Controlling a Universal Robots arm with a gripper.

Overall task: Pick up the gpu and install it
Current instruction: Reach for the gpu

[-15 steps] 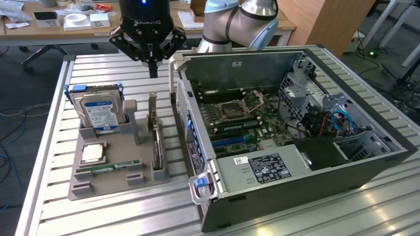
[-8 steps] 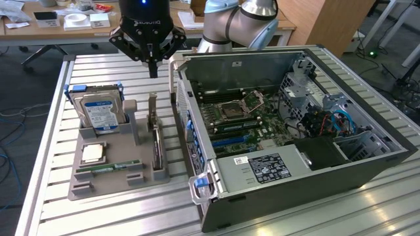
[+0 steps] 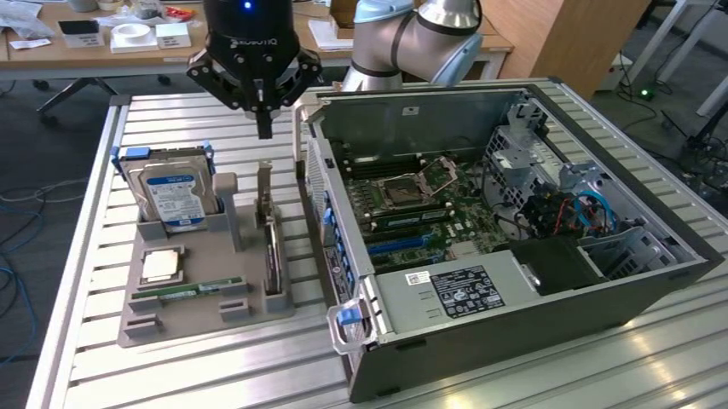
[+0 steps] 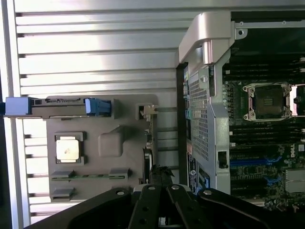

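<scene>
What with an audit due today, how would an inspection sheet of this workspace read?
Surface: slatted metal table carrying a grey parts holder and an open computer case.
Job's things: graphics card standing on edge in the holder, not yet in the case.
Clutter: hard drive, processor chip and memory stick, all in the holder.
Grippers: tool shut, holding nothing, hanging above the graphics card and apart from it.
Cables: blue cables inside the case; loose cables on the floor at the exterior view's left.
Surroundings: desk with small boxes behind the table.
</scene>
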